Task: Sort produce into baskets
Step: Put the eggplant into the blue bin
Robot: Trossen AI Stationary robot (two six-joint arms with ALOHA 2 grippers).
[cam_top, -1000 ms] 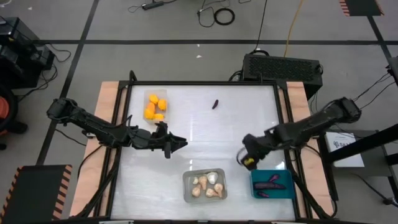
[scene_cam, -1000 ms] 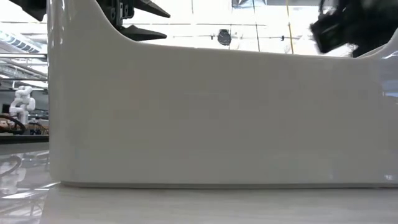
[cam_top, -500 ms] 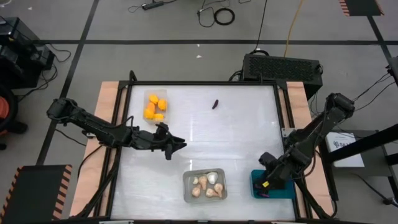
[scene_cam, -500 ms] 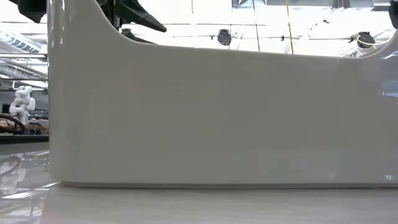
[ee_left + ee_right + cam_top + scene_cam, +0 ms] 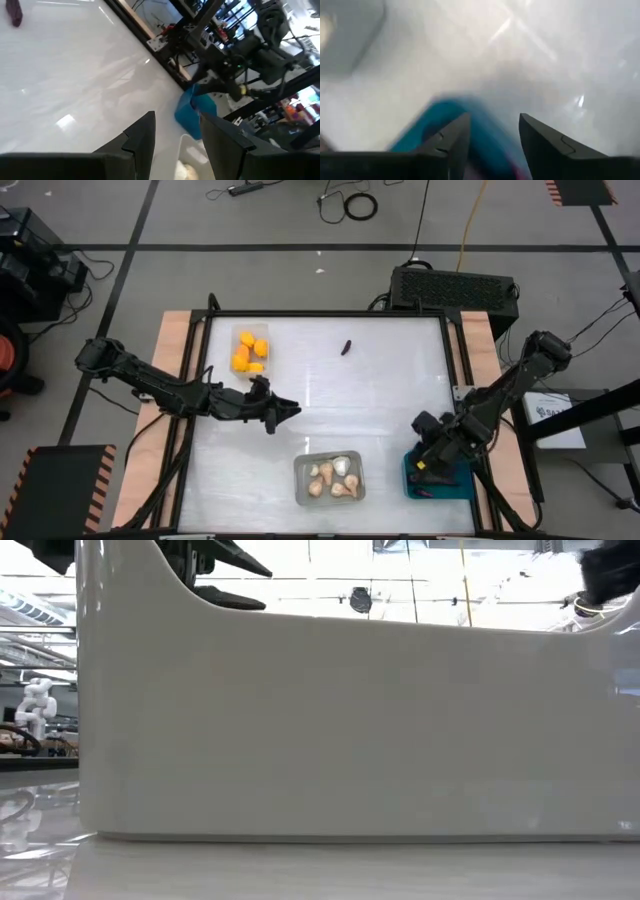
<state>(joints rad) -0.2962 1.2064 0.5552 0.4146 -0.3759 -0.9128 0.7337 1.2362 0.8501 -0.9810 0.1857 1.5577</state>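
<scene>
A dark purple eggplant lies alone on the white table near its far edge; it also shows in the left wrist view. The clear bin holds orange-yellow pieces. The grey bin holds cream bulbs. My right gripper hovers open and empty over the left end of the teal bin, which is blurred between its fingers in the right wrist view. The arm hides most of what is in that bin. My left gripper is open and empty above the table's left middle.
A black box with vents stands beyond the table's far edge. In the low view a white bin wall fills the picture, with my left gripper's fingers above it. Bare table lies between the bins.
My right gripper has gone from the table's right middle toward the near edge and now stands over the teal bin, after edging slightly back toward the far edge in the last half second. My left arm has kept still.
</scene>
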